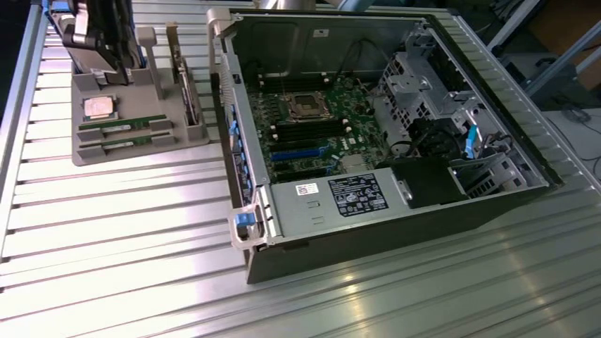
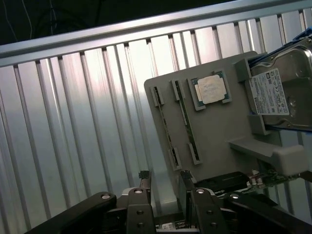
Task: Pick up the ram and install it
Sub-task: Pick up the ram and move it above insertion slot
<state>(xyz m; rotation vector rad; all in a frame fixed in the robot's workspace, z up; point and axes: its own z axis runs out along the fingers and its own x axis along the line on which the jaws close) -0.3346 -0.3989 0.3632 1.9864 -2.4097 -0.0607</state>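
Note:
Two ram sticks lie side by side in slots of a grey holder tray [image 1: 141, 151]: one ram stick [image 1: 123, 127] nearer the CPU, its twin [image 1: 127, 141] beside it. In the wrist view the same sticks [image 2: 163, 127] [image 2: 185, 122] stand edge-up in the tray [image 2: 214, 136]. My gripper [image 2: 165, 184] hangs above the tray's edge, open, with nothing between its fingers [image 2: 145, 183]. It is short of both sticks and touches neither. In the exterior view its dark body [image 1: 105, 32] hangs over the tray's far end.
A silver CPU [image 1: 98, 107] sits on the tray, a hard drive [image 2: 282, 87] stands at its far end, and an expansion card [image 1: 184, 84] stands on its edge. The open computer case [image 1: 281, 232] lies at the exterior view's right, its motherboard [image 1: 314, 123] and dark memory slots exposed.

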